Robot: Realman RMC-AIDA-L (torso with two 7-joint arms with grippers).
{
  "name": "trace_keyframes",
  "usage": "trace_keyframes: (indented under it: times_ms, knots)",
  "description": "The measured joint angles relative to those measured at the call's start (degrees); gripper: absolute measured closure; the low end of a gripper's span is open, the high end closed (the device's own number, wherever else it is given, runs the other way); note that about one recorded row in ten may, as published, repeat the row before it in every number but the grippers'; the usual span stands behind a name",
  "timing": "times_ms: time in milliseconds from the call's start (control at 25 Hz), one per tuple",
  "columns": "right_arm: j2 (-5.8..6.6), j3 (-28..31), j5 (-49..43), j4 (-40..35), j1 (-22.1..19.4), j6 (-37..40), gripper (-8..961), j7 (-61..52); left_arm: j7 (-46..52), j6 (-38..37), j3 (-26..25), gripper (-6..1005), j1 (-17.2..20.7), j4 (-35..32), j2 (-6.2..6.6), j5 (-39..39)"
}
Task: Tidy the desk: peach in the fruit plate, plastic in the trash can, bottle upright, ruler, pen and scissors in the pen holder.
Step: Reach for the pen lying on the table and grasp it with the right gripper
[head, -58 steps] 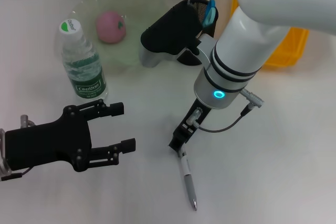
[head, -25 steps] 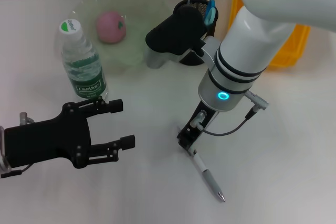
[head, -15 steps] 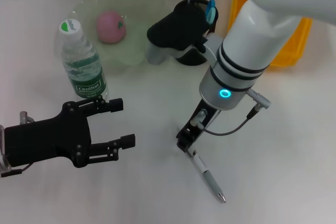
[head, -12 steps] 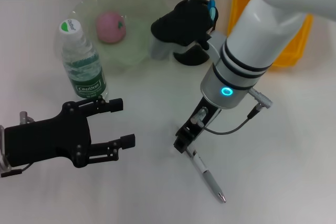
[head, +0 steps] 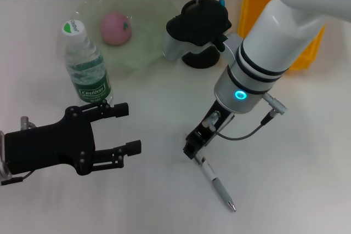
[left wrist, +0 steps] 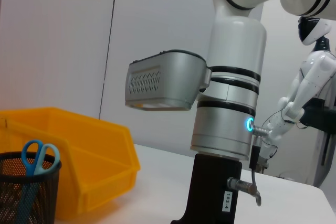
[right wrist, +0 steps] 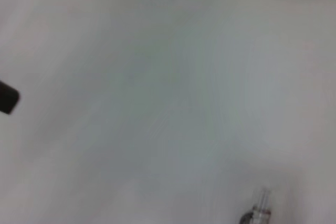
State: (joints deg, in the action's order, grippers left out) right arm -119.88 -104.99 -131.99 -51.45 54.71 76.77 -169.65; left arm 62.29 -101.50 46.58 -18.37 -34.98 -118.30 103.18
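The left gripper (head: 123,130) hovers with fingers spread wide and nothing between them, in front of the upright water bottle (head: 85,69). Behind the bottle, the peach (head: 115,27) lies in the fruit plate (head: 140,53). Right of the bottle, the right gripper (head: 193,149) is closing on the pen (head: 216,184), whose tip slants toward the table (head: 153,201). Farther behind, the scissors (left wrist: 31,158) stand in the mesh pen holder (left wrist: 26,195).

Robotics lab, plain white desk (head: 307,152), yellow bin (left wrist: 84,161), white humanoid robot (left wrist: 310,85) standing in the background
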Motion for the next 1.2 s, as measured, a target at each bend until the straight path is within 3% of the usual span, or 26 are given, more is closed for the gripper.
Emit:
trace_keyframes:
  times_ms: [600, 840, 1200]
  knots:
    - [0.0, -0.13, 0.25, 1.51, 0.49, -0.61, 537, -0.06, 0.12, 0.07, 0.0, 199, -0.05, -0.14, 0.0, -0.04]
    - [0.0, -0.19, 0.72, 3.05, 1.08, -0.6, 631, -0.07, 0.2, 0.09, 0.0, 199, -0.09, -0.01, 0.0, -0.08]
    - [0.0, -0.42, 2.22, 3.18, 1.14, -0.71, 654, 0.02, 0.37, 0.09, 0.0, 199, -0.09, -0.09, 0.0, -0.09]
